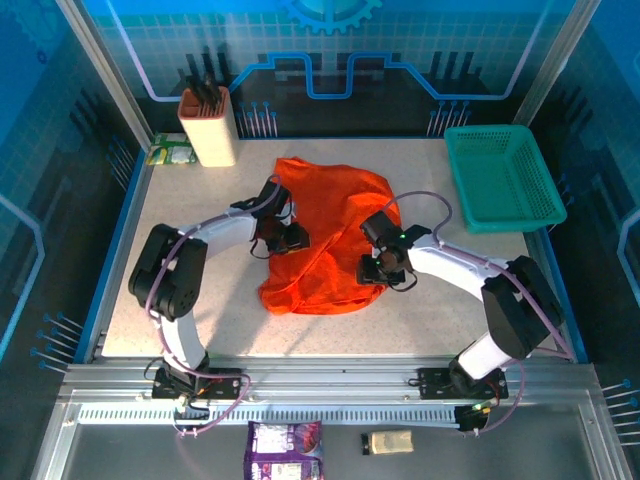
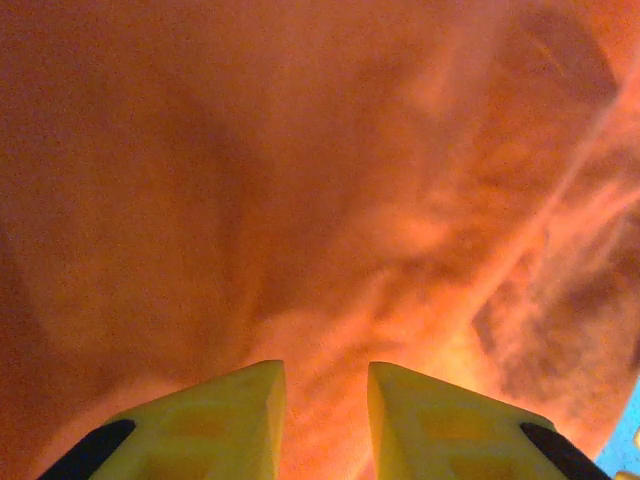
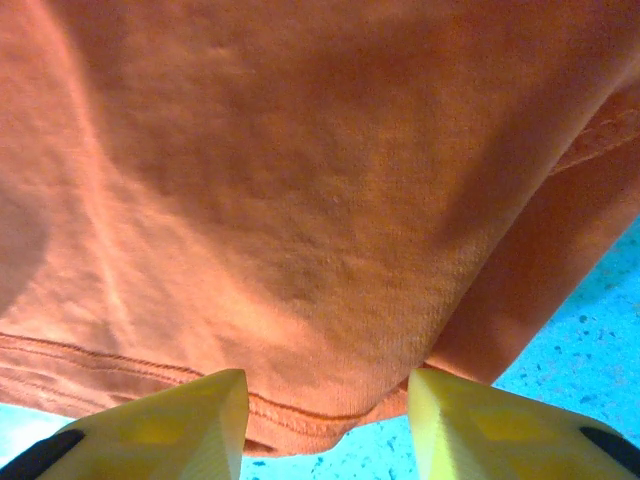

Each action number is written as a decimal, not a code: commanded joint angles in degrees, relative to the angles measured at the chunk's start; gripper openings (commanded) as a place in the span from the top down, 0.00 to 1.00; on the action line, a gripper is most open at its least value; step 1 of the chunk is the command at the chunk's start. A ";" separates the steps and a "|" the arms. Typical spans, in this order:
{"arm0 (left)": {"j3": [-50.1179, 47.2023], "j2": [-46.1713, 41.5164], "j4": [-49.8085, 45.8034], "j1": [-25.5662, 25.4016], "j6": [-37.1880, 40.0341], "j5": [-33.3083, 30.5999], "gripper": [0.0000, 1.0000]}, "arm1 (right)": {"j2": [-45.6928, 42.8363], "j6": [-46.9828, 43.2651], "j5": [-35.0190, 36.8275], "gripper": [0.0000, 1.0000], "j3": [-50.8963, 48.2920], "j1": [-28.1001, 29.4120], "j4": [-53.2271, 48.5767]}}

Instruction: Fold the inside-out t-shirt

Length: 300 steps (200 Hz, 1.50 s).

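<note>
Lying crumpled on the tabletop (image 1: 340,335), the t-shirt (image 1: 325,235) looks light, limp and thin, best pinched at its stitched hem (image 3: 290,405). The right fingers (image 3: 180,420) stand apart astride that hem, gripping nothing; the left fingers (image 2: 215,420) sit narrowly parted against cloth, grip unclear

The top camera looked steeply down from high behind the near edge, taking in the whole table (image 1: 220,310); each wrist camera faced down, very near the orange t-shirt (image 1: 335,215); that cloth was common to all three views.
</note>
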 commanded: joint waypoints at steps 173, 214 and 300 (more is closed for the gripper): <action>-3.31 1.36 0.42 8.54 -1.65 0.27 0.73 | 4.17 -2.33 4.32 1.00 2.83 -7.88 -0.07; -4.23 -4.17 0.64 5.72 -2.05 1.37 0.70 | 2.02 -6.19 4.77 1.00 6.11 -12.11 -3.24; 2.28 -9.05 -3.82 -0.67 2.22 0.68 0.66 | -5.55 -2.97 1.82 0.63 0.49 -11.41 -5.38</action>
